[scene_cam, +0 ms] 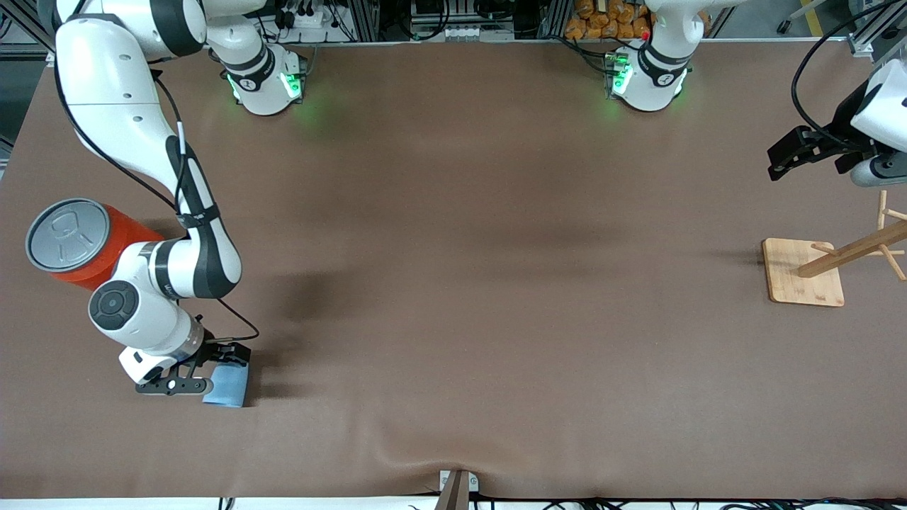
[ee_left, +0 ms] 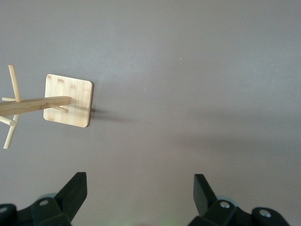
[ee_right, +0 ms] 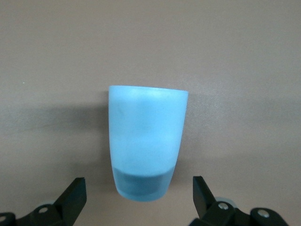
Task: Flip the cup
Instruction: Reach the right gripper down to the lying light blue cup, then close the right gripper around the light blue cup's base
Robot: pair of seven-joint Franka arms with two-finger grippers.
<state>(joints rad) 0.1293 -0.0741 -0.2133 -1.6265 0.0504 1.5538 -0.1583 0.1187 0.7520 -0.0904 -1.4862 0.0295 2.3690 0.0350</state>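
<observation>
Right tool at the cup, nothing gripped yet.

Front view: the small light-blue tapered plastic cup (scene_cam: 227,386) lay on the brown bench (scene_cam: 453,283) near the right arm's end, nearer the camera than the big orange can with a grey lid (scene_cam: 78,241); the right tool (scene_cam: 186,379) hung low just beside it. The left tool (scene_cam: 804,152) waited over the bench near the wooden peg stand (scene_cam: 808,273).
Right wrist view: fingers (ee_right: 70,197) stood wide apart, clear of the cup (ee_right: 146,141) — best centred on its wall before closing.
Left wrist view: fingers (ee_left: 73,193) spread, empty; here too the stand's square base (ee_left: 68,100) showed whole.

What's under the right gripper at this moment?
The small light-blue tapered plastic cup lies on the brown table cover between the open right gripper's fingers, untouched. Its inside is not visible.
</observation>
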